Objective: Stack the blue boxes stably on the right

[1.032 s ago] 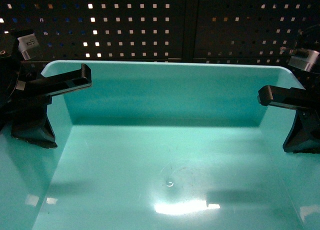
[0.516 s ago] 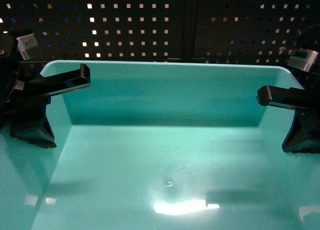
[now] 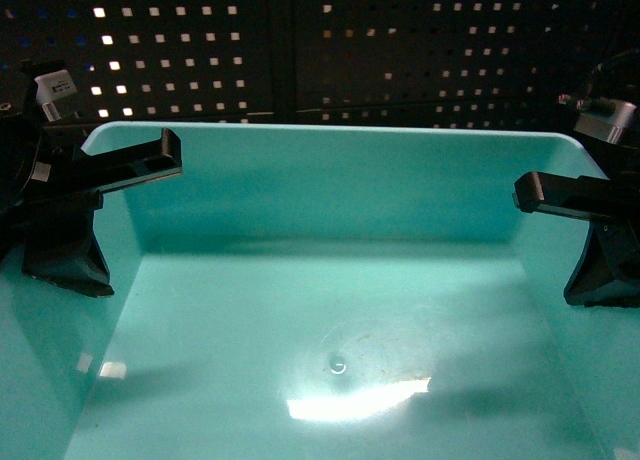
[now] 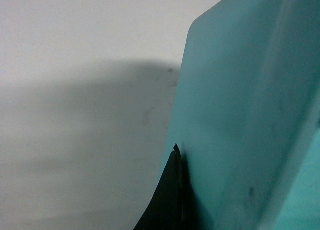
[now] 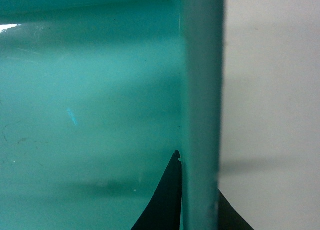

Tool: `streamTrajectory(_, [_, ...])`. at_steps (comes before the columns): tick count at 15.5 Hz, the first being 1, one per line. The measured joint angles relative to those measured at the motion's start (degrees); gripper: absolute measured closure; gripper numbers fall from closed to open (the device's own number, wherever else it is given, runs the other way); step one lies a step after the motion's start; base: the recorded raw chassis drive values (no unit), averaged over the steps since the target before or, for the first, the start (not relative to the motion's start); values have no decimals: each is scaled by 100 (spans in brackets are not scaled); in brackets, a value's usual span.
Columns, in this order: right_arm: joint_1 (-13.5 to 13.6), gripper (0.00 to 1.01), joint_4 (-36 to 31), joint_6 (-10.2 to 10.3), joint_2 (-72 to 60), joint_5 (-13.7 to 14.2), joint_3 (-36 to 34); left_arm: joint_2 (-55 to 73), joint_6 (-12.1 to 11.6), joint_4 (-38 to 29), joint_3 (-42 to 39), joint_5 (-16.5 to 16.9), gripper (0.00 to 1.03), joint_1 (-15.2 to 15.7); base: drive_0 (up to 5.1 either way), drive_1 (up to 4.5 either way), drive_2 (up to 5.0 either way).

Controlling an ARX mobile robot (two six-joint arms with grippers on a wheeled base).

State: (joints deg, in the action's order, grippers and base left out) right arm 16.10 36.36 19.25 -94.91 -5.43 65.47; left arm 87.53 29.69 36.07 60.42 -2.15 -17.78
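Note:
One light turquoise blue box [image 3: 330, 210] fills the head view, seen from above into its bare, glossy inside. My left gripper [image 3: 92, 195] is shut on its left wall, one black finger reaching over the rim. My right gripper [image 3: 580, 220] is shut on the right wall in the same way. In the left wrist view a black finger [image 4: 170, 200] presses against the outside of the box wall [image 4: 240, 115]; its partner is hidden behind the wall. In the right wrist view both black fingers [image 5: 167, 200] clamp the box wall [image 5: 200, 90] between them.
A dark pegboard [image 3: 320, 50] with lit holes stands behind the box. Beneath the box, both wrist views show a pale flat surface [image 4: 75, 115] carrying the box's shadow.
The pegboard behind the box has slid to the left in the head view, and the bright reflection on the box floor has shifted. Both grippers keep the same hold on the walls.

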Motion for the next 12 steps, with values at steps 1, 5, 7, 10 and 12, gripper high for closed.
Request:
streamTrajectory(1, [0, 99, 0, 0, 0, 0, 0, 0, 0, -2, 0, 0, 101, 0, 250, -611, -144])
streamTrajectory(5, [-2, 99, 2, 0, 0, 0, 0, 0, 2, -2, 0, 2, 101, 0, 279, -584, -171])
streamTrajectory(7, [-2, 99, 7, 0, 0, 2, -7, 13, 2, -2, 0, 4, 101, -2, 300, -562, -185])
streamTrajectory(10, [2, 99, -4, -2, 0, -2, -7, 13, 4, -2, 0, 0, 101, 0, 294, -568, -195])
streamTrajectory(12, [-4, 99, 4, -2, -7, 0, -9, 17, 4, 0, 0, 13, 101, 0, 293, -569, -199])
